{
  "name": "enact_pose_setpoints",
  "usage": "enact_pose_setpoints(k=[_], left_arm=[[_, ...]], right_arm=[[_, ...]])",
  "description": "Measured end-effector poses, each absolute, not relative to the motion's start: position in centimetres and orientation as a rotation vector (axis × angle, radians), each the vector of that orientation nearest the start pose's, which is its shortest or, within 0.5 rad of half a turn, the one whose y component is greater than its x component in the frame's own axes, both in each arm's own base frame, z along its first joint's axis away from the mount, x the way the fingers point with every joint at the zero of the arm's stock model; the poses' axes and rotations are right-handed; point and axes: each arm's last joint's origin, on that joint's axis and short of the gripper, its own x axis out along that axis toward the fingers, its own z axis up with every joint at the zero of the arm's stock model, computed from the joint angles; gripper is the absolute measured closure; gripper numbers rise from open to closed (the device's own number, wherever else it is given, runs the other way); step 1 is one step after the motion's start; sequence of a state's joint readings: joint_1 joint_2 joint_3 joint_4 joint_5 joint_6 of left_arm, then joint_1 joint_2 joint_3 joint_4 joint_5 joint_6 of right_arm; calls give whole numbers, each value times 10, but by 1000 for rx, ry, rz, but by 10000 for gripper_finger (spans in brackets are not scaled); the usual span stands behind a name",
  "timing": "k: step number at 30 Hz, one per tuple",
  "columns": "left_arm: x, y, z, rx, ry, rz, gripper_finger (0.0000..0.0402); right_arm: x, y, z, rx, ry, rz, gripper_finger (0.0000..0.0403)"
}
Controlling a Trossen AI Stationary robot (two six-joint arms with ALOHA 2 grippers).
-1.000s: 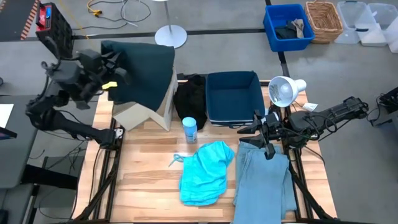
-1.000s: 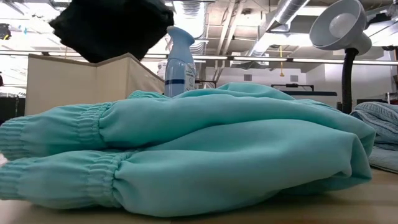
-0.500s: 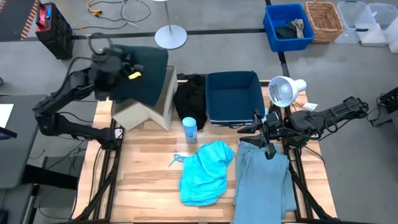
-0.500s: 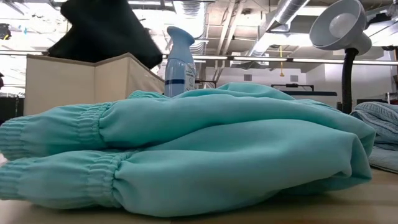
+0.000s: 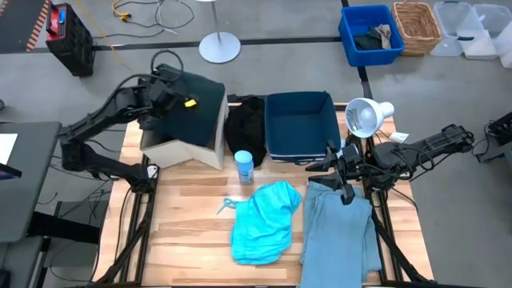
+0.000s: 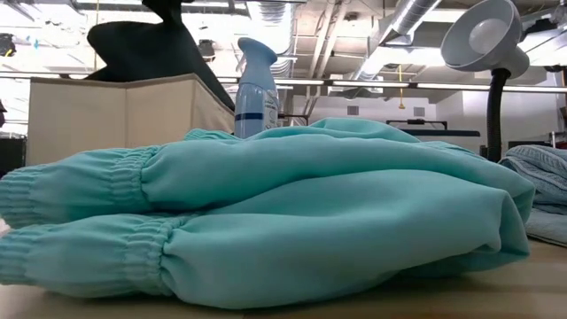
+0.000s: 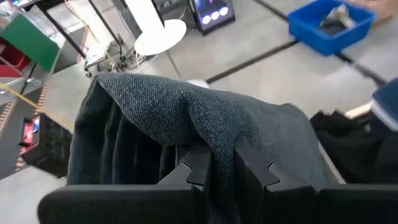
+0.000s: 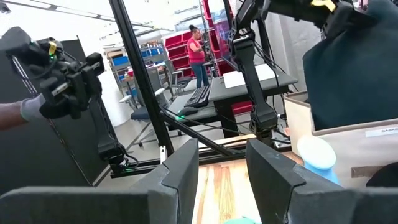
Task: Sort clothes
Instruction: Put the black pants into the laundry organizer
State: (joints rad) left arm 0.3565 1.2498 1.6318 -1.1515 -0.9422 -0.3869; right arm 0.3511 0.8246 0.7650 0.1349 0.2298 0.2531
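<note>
The left gripper (image 5: 178,94) hangs over the beige fabric box (image 5: 186,146) at the far left of the wooden surface (image 5: 192,232). Its jaws are pinched together on a fold of the very dark green garment (image 5: 200,108), which drapes from the grip down across the open top of the box; in the left wrist view the cloth (image 7: 186,124) bunches right at the fingers (image 7: 198,163). From the low view the same garment (image 6: 146,49) mounds above the box's rim (image 6: 115,111).

The black garment (image 5: 245,124) lies heaped between the box and the navy fabric bin (image 5: 299,124). A spray bottle (image 5: 244,167) stands upright just in front of the black heap. The bright turquoise garment (image 5: 264,220) lies crumpled near the middle of the surface, and the pale grey-blue trousers (image 5: 338,232) lie just beside it on the right, running to the near edge.

The right gripper (image 5: 342,170) hovers high above the far end of the trousers, by the bin's near right corner; its jaws stand partly apart and hold nothing. A white desk lamp (image 5: 366,117) sits above the right arm.
</note>
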Motion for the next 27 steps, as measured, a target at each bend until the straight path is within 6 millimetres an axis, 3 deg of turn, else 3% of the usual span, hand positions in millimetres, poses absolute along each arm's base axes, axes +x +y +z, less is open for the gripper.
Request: enact_pose_setpoints(k=[10,20,27], left_arm=[[197,99,419,-122,715,1329,369],[208,102,410,-135,778,1293,353],[208,99,410,-218,769,1218,314]], right_arm=[[176,57,350,274,-56,130,253],[176,57,350,274,-57,130,253],[176,57,350,274,-57,130,253]])
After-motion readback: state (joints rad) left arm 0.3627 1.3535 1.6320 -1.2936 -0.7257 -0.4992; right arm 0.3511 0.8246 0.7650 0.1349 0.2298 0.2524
